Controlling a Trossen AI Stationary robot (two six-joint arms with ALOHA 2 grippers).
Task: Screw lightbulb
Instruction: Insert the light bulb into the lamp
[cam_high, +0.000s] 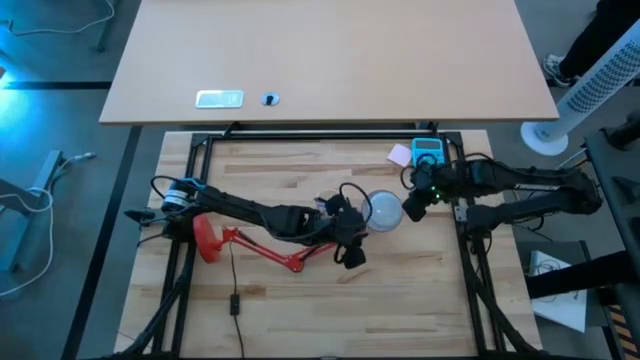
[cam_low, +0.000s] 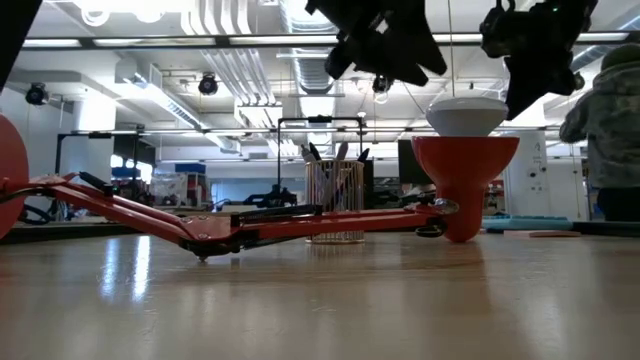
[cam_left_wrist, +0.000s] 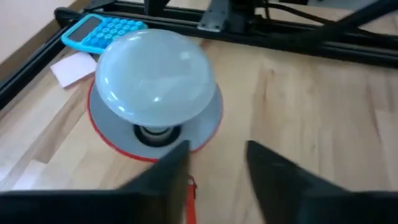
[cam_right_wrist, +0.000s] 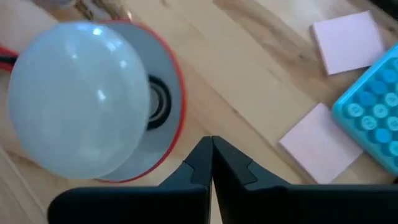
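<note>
The left gripper (cam_left_wrist: 214, 165) is held open and empty just short of the shade (cam_left_wrist: 205, 127), and the right gripper (cam_right_wrist: 211, 155) is closed on nothing just beside its rim. Just beyond both, the bulb (cam_left_wrist: 155, 78) is seated upright in the socket, touched by neither. Seating looks done; whether it is fully tightened cannot be told.

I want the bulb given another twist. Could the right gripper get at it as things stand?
Probably yes. The lightbulb sits in the lamp shade with its dome bare, and the right gripper is beside it with nothing between. Its fingers are shut, though, so it must open first.
</note>
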